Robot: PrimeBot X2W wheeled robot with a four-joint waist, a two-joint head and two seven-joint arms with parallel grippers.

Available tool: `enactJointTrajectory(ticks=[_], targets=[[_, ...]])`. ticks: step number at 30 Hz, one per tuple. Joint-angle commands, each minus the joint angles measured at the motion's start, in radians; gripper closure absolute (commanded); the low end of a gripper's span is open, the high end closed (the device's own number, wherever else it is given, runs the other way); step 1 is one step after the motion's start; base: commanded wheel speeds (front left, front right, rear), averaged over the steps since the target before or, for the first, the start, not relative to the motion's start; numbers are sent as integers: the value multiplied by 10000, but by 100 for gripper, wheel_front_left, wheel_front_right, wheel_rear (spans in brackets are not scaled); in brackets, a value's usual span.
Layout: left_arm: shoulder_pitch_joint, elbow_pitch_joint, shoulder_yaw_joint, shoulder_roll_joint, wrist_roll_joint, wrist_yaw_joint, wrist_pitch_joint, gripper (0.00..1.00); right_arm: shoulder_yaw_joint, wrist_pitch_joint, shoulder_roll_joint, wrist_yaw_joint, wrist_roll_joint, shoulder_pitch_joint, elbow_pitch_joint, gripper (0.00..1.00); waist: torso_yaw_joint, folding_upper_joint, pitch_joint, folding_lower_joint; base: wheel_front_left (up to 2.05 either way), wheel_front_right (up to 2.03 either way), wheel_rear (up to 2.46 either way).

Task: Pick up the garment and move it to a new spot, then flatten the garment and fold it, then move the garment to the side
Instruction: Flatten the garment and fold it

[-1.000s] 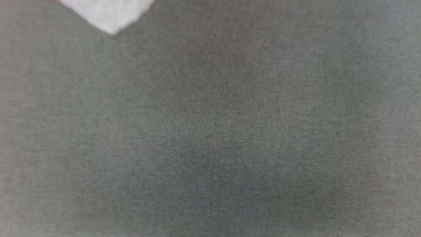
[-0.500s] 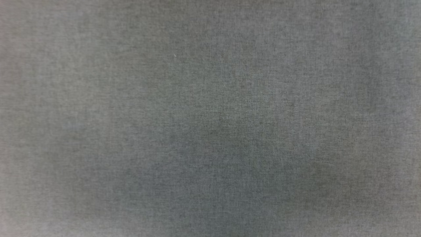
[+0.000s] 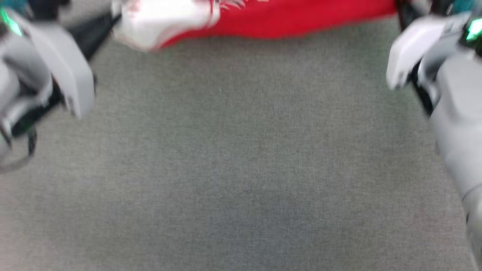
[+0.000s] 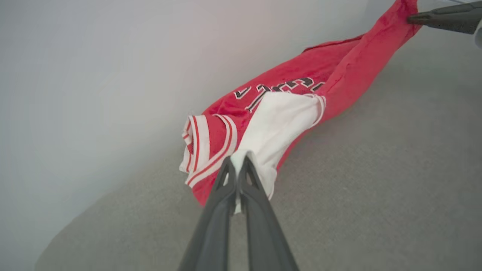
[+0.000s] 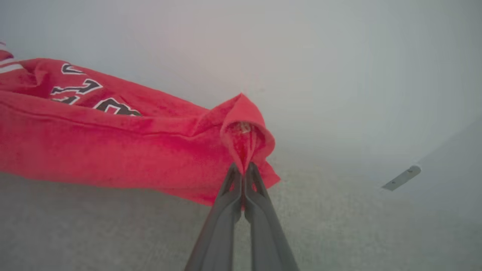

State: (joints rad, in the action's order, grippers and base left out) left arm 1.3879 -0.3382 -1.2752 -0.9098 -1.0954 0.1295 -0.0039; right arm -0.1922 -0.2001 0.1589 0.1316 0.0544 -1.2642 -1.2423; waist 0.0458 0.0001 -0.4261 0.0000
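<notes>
My left gripper (image 4: 238,162) clamps the garment (image 4: 339,71) at its sleeve (image 4: 278,120), my right gripper (image 5: 244,167) at a corner (image 5: 244,120). This stretches it for flattening.

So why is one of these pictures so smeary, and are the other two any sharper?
Head view: motion blur smears the garment along the top edge, plus the left forearm and right forearm. Left wrist view: sharpest; the left gripper and the shirt's stripes look crisp against a featureless pale backdrop. Right wrist view: softer, milky with haze, yet the right gripper pinching red cloth reads clearly.
</notes>
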Motion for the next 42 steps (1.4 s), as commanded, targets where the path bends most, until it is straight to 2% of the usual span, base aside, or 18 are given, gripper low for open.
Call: enactJointTrajectory(ticks=[1,7,13,16,19,23,27,32,37,42], targets=[[-549,313,-24,-183,-61,-129,102,100,-270,-7,56,-19,315,540,47,100,131,-1,789,0,0,0,0],[-2852,2405,-46,-1224,-568,-980,537,100,-1815,790,516,-19,2334,2971,1386,100,56,-1,1326,0,0,0,0],[-4957,4269,-44,-2233,-842,-1960,750,100,-2950,2633,2174,-19,4568,5810,4651,100,-24,-1,1580,0,0,0,0],[-5869,4851,-62,-2481,-953,-2316,801,100,-3013,3672,3034,-19,5469,7288,6559,100,-51,-1,1623,0,0,0,0],[-6684,5241,-54,-2651,-1165,-2598,1025,100,-2741,4664,3625,-19,6061,8645,8273,100,-92,-1,1672,0,0,0,0],[-7539,5666,-60,-2751,-1495,-2955,1227,100,-2158,5949,4032,-19,6469,10268,10174,100,-110,-1,1705,0,0,0,0],[-8272,5976,-57,-2852,-2057,-3259,1413,100,-1302,7077,4141,-19,6570,11648,11774,100,-94,-1,1738,0,0,0,0],[-8617,6409,52,-3047,-2378,-3519,1458,100,-157,7994,3788,-19,6454,12861,13238,100,-47,-1,1696,0,0,0,0],[-8113,6804,346,-3381,-1981,-3675,1410,100,647,8235,3363,-19,6113,13091,14111,100,-27,-1,1606,0,0,0,0],[-7113,6948,905,-3739,-1227,-3506,1552,100,1038,8473,2948,-18,5600,12527,14680,100,-86,-1,1471,0,0,0,0]])
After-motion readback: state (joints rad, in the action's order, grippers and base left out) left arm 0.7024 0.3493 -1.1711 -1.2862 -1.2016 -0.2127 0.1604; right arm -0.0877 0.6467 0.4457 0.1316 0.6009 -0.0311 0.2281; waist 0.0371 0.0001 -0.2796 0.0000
